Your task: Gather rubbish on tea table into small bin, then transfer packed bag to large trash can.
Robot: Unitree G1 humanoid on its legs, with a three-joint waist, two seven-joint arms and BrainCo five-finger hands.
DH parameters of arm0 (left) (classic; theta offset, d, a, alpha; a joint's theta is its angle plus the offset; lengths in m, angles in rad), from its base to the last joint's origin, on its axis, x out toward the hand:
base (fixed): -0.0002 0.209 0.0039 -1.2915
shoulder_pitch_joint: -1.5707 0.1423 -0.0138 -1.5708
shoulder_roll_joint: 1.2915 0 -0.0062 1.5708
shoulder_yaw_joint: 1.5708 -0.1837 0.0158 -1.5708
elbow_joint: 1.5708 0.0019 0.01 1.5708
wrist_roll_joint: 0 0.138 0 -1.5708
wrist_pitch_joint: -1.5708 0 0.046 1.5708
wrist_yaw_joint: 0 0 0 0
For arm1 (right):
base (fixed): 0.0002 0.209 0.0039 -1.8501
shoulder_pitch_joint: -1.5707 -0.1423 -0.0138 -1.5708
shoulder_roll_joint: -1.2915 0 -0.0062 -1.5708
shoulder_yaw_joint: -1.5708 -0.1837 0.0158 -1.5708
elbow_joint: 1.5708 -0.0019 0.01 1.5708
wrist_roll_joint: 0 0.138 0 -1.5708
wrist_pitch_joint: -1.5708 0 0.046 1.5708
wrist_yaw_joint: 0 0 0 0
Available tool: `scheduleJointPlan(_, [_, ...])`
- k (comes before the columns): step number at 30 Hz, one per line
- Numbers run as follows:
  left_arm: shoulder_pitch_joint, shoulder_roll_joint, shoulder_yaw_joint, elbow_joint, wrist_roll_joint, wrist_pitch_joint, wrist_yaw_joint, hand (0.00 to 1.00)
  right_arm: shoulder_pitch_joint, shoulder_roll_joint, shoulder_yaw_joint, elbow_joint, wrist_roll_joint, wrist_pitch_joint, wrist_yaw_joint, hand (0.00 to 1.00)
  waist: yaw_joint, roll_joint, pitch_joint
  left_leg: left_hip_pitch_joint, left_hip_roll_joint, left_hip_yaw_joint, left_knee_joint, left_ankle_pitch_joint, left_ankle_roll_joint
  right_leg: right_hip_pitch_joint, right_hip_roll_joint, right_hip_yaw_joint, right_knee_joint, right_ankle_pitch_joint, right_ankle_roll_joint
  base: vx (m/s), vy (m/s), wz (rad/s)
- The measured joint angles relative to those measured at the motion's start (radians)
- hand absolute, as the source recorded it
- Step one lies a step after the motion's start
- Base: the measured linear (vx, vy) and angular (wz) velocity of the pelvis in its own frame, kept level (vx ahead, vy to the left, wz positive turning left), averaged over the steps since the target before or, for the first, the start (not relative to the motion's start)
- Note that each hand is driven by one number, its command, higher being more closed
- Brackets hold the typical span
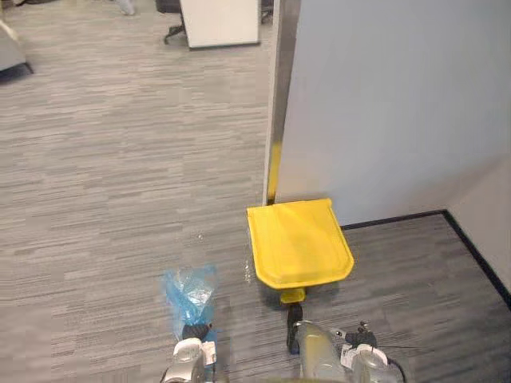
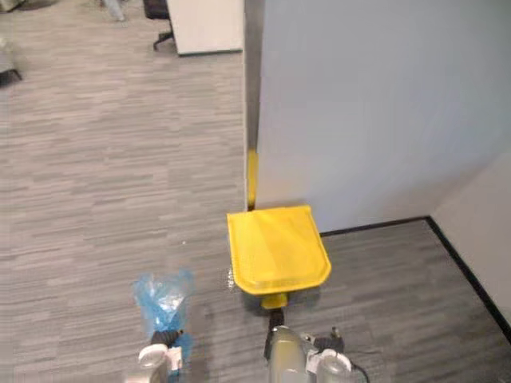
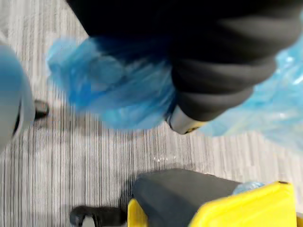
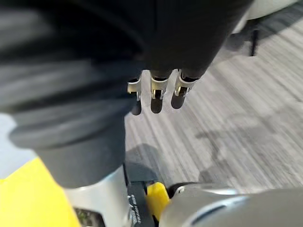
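Blue thin-film rubbish bag [image 1: 190, 289], bunched in the left hand [image 3: 218, 80], fingers clamped on its neck, beside the closed yellow-lidded large trash can [image 1: 299, 243]. Light, soft, probably slippery; the gathered neck looks the surest hold. The right hand [image 4: 156, 97] hangs, fingers straight and slack.

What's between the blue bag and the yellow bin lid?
Just bare grey carpet. In the left eye view the blue bag, gripped by the left robot hand, sits left of the yellow bin lid, with open floor between.
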Motion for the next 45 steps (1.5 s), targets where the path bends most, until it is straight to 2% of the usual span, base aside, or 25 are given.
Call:
scheduleJointPlan(2, [-0.003, -0.011, -0.006, 0.0, 0.0, 0.0, -0.001, 1.0, 0.019, 0.009, 0.0, -0.014, 0.0, -0.002, 0.001, 0.0, 0.002, -0.008, -0.001, 0.022, 0.005, -0.031, -0.001, -0.002, 0.002, 0.001, -0.005, -0.011, 0.086, -0.054, -0.035, 0.22, -0.126, 0.43])
scheduleJointPlan(5, [-0.005, -0.014, -0.008, 0.0, 0.0, 0.001, -0.001, 1.0, 0.026, 0.009, 0.001, -0.02, 0.0, -0.001, 0.004, 0.0, 0.001, -0.013, -0.007, 0.031, 0.004, -0.051, 0.002, -0.011, 0.018, -0.01, -0.034, -0.031, 0.179, -0.127, -0.029, 0.19, -0.087, 0.4])
scheduleJointPlan(8, [-0.007, -0.014, -0.008, 0.0, -0.002, 0.001, -0.001, 1.0, 0.032, 0.005, 0.001, -0.039, 0.004, 0.0, 0.004, 0.0, -0.001, -0.005, -0.019, -0.005, 0.005, -0.08, 0.003, -0.01, 0.016, -0.039, -0.056, -0.053, 0.212, -0.154, -0.037, 0.17, -0.012, 0.35])
scheduleJointPlan(13, [-0.012, -0.008, -0.087, -0.032, -0.007, 0.002, -0.008, 1.0, 0.025, -0.013, 0.025, -0.048, 0.004, 0.0, 0.002, 0.0, -0.005, 0.008, -0.035, -0.065, 0.003, -0.115, -0.026, 0.042, -0.066, -0.068, -0.114, -0.095, 0.24, -0.154, -0.045, 0.18, 0.051, 0.46])
scheduleJointPlan(14, [-0.012, -0.006, -0.103, -0.043, -0.007, 0.002, -0.019, 1.0, 0.026, -0.017, 0.035, -0.049, 0.007, -0.001, 0.0, 0.0, -0.006, 0.008, -0.042, -0.061, -0.001, -0.134, -0.045, 0.055, -0.067, -0.071, -0.13, -0.096, 0.269, -0.153, -0.045, 0.16, 0.057, 0.64])
scheduleJointPlan(15, [-0.018, -0.011, -0.112, -0.046, -0.007, 0.002, -0.02, 1.0, 0.027, -0.024, 0.038, -0.053, 0.01, -0.003, 0.0, 0.0, -0.011, 0.005, -0.044, -0.058, -0.003, -0.149, -0.047, 0.06, -0.067, -0.091, -0.143, -0.089, 0.326, -0.142, -0.062, 0.14, 0.0, 0.43])
scheduleJointPlan(16, [-0.023, -0.003, -0.117, -0.048, -0.007, 0.001, -0.019, 1.0, 0.024, -0.024, 0.052, -0.069, 0.013, -0.005, 0.001, 0.0, -0.007, 0.014, -0.053, -0.062, 0.01, -0.152, -0.035, 0.058, -0.068, -0.144, -0.096, -0.058, 0.31, -0.19, -0.017, 0.16, -0.102, 0.15])
scheduleJointPlan(17, [-0.025, 0.026, -0.116, -0.049, -0.007, 0.001, -0.019, 1.0, 0.02, -0.006, 0.08, -0.087, 0.013, -0.007, 0.003, 0.0, -0.005, 0.003, -0.064, -0.066, 0.024, -0.153, -0.028, 0.058, -0.069, -0.105, -0.032, -0.034, 0.155, -0.129, -0.06, 0.16, -0.131, 0.07])
scheduleJointPlan(18, [-0.03, 0.025, -0.118, -0.041, -0.007, 0.006, -0.019, 1.0, 0.015, -0.006, 0.078, -0.087, 0.013, -0.011, 0.004, 0.0, -0.011, 0.028, -0.063, -0.064, 0.041, -0.155, -0.031, 0.054, -0.073, -0.09, -0.03, -0.061, 0.142, -0.103, -0.071, 0.2, -0.088, 0.04])
scheduleJointPlan(19, [-0.03, 0.027, -0.117, -0.042, -0.008, 0.003, -0.02, 1.0, 0.015, 0.003, 0.073, -0.08, 0.013, -0.013, 0.002, 0.0, -0.011, 0.03, -0.066, -0.062, 0.036, -0.142, -0.039, 0.07, -0.049, -0.079, -0.026, -0.061, 0.14, -0.098, -0.076, 0.15, -0.025, 0.03])
scheduleJointPlan(23, [-0.03, 0.014, -0.128, -0.041, -0.007, 0.002, -0.021, 1.0, 0.028, 0.003, 0.04, -0.044, 0.013, -0.004, 0.004, 0.0, -0.019, 0.028, -0.066, 0.026, -0.002, -0.131, -0.075, 0.102, -0.048, -0.019, -0.053, -0.042, 0.149, -0.099, -0.07, 0.08, 0.036, -0.07])
scheduleJointPlan(27, [-0.022, 0.045, -0.124, -0.041, -0.007, 0.001, -0.021, 1.0, 0.032, 0.01, 0.041, -0.024, 0.001, 0.003, 0.005, 0.0, -0.018, 0.004, -0.069, 0.088, -0.046, -0.083, -0.091, 0.102, -0.048, 0.027, -0.057, 0.01, 0.104, -0.068, -0.027, -0.05, 0.105, -0.27])
scheduleJointPlan(29, [-0.007, 0.058, -0.122, -0.041, -0.007, 0.001, -0.02, 1.0, 0.03, 0.01, 0.041, -0.008, -0.001, 0.003, 0.005, 0.0, -0.015, -0.005, -0.071, 0.105, -0.063, -0.046, -0.092, 0.102, -0.048, 0.039, -0.053, 0.037, 0.072, -0.032, -0.02, -0.11, 0.113, -0.47])
scheduleJointPlan(32, [0.002, 0.061, -0.123, -0.034, -0.007, 0.001, -0.021, 1.0, 0.036, 0.019, 0.044, -0.008, -0.005, 0.002, 0.005, 0.0, -0.018, -0.033, -0.057, 0.114, -0.082, -0.009, -0.075, 0.088, -0.022, 0.069, -0.054, 0.04, -0.006, 0.061, -0.012, -0.22, 0.089, -0.35])
scheduleJointPlan(33, [0.001, 0.06, -0.116, -0.032, -0.007, 0.001, -0.021, 1.0, 0.039, 0.023, 0.05, -0.009, -0.007, 0.002, 0.006, 0.0, -0.017, -0.044, -0.053, 0.111, -0.087, 0.014, -0.065, 0.083, -0.005, 0.07, -0.046, 0.046, -0.039, 0.12, 0.011, -0.29, 0.036, -0.4])
scheduleJointPlan(34, [0.004, 0.044, -0.104, -0.031, -0.007, 0.002, -0.021, 1.0, 0.041, 0.027, 0.046, -0.011, -0.007, 0.001, 0.006, 0.0, -0.014, -0.031, -0.056, 0.102, -0.065, 0.03, -0.065, 0.074, 0.018, 0.07, -0.022, 0.055, -0.078, 0.17, 0.025, -0.31, 0.032, -0.52])
scheduleJointPlan(35, [0.008, 0.037, -0.082, -0.029, -0.007, 0.0, -0.021, 1.0, 0.035, 0.034, 0.036, -0.034, -0.004, -0.001, 0.004, 0.0, -0.012, -0.014, -0.058, 0.088, -0.05, 0.058, -0.071, 0.052, 0.033, 0.023, -0.023, 0.046, 0.058, 0.103, 0.0, -0.24, 0.014, -0.34])
scheduleJointPlan(36, [0.007, 0.037, -0.08, -0.027, -0.007, 0.003, -0.02, 1.0, 0.041, 0.037, 0.038, -0.047, -0.004, 0.0, 0.005, 0.0, -0.02, -0.024, -0.06, 0.085, -0.051, 0.067, -0.076, 0.045, 0.024, 0.001, -0.031, 0.044, 0.161, 0.042, -0.019, -0.27, -0.045, -0.1])
scheduleJointPlan(37, [0.01, 0.035, -0.08, -0.023, -0.007, 0.004, -0.021, 1.0, 0.051, 0.039, 0.039, -0.047, -0.006, -0.004, 0.004, 0.0, -0.024, -0.047, -0.055, 0.074, -0.053, 0.069, -0.076, 0.037, 0.01, -0.011, -0.048, 0.039, 0.384, -0.085, -0.027, -0.16, -0.064, 0.06])
scheduleJointPlan(39, [0.036, 0.027, -0.086, -0.021, -0.007, 0.009, -0.021, 1.0, 0.054, 0.037, 0.039, -0.041, -0.006, 0.0, 0.004, 0.0, -0.022, -0.046, -0.059, 0.043, -0.044, 0.081, -0.048, 0.038, 0.008, 0.03, -0.06, 0.031, 0.515, -0.172, -0.027, -0.17, -0.164, -0.1])
scheduleJointPlan(41, [0.049, 0.027, -0.082, -0.02, -0.008, 0.013, -0.02, 1.0, 0.064, 0.038, 0.04, -0.028, -0.006, 0.0, 0.006, 0.0, -0.015, -0.059, -0.073, 0.025, -0.058, 0.094, -0.032, 0.043, -0.006, 0.074, -0.074, 0.014, 0.46, -0.245, 0.004, -0.07, -0.177, -0.42])
scheduleJointPlan(42, [0.051, 0.017, -0.072, -0.016, -0.008, 0.022, -0.021, 1.0, 0.062, 0.038, 0.04, -0.023, -0.007, 0.0, 0.006, 0.0, -0.006, -0.03, -0.079, 0.014, -0.046, 0.095, -0.043, 0.05, 0.0, 0.089, -0.041, -0.002, 0.391, -0.256, -0.007, -0.04, -0.13, -0.78])
scheduleJointPlan(43, [0.053, 0.003, -0.071, -0.017, -0.008, 0.03, -0.021, 1.0, 0.051, 0.022, 0.037, 0.005, -0.008, 0.001, 0.005, 0.0, -0.001, 0.007, -0.098, -0.016, -0.02, 0.086, -0.064, 0.068, 0.027, 0.128, 0.028, 0.015, 0.226, -0.255, -0.013, -0.08, -0.12, -0.94])
scheduleJointPlan(44, [0.053, 0.002, -0.076, -0.015, -0.009, 0.03, -0.021, 1.0, 0.031, 0.005, 0.038, 0.042, -0.008, 0.003, 0.006, 0.0, -0.003, 0.021, -0.106, -0.034, -0.025, 0.066, -0.088, 0.088, 0.046, 0.162, 0.062, 0.037, 0.094, -0.243, -0.068, -0.16, -0.143, -0.83])
scheduleJointPlan(45, [0.047, -0.001, -0.079, -0.011, -0.009, 0.03, -0.021, 1.0, 0.022, -0.005, 0.038, 0.062, -0.008, 0.004, 0.006, 0.0, -0.004, 0.031, -0.106, -0.041, -0.024, 0.055, -0.097, 0.095, 0.046, 0.162, 0.074, 0.037, 0.06, -0.218, -0.08, -0.18, -0.095, -0.55])
